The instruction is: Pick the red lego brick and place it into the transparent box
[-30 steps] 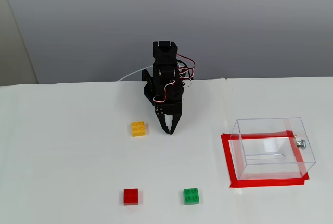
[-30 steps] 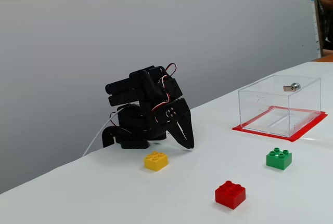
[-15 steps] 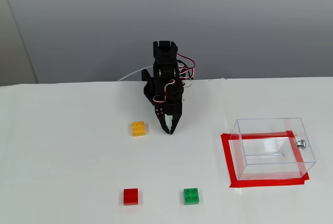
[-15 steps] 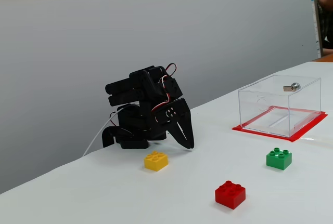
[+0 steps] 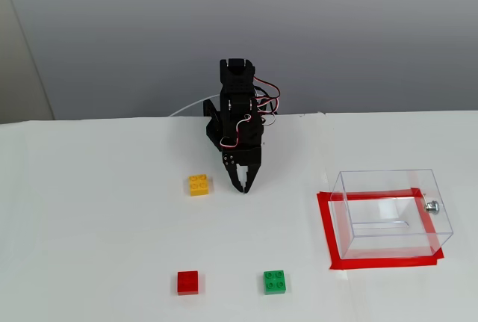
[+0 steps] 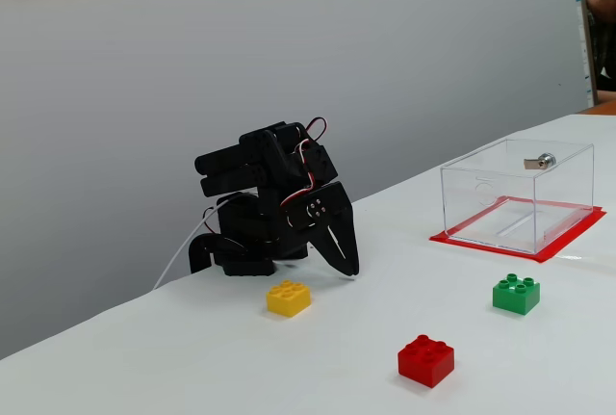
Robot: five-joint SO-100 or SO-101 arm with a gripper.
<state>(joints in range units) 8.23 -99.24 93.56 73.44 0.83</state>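
The red lego brick [image 5: 187, 282] [image 6: 426, 361] lies on the white table near the front edge, left of the green brick. The transparent box [image 5: 390, 212] [image 6: 518, 195] stands at the right on a red tape frame, with a small silver knob [image 5: 431, 205] on its right wall; it looks empty. My black gripper [image 5: 243, 187] [image 6: 348, 270] is folded down near the arm base, its tips at the table, jaws together and holding nothing. It is well behind the red brick and just right of the yellow brick.
A yellow brick [image 5: 199, 184] [image 6: 289, 298] lies just left of the gripper. A green brick [image 5: 275, 282] [image 6: 516, 294] lies right of the red one. Red tape [image 5: 328, 232] frames the box. A person [image 6: 602, 11] shows at the far right edge.
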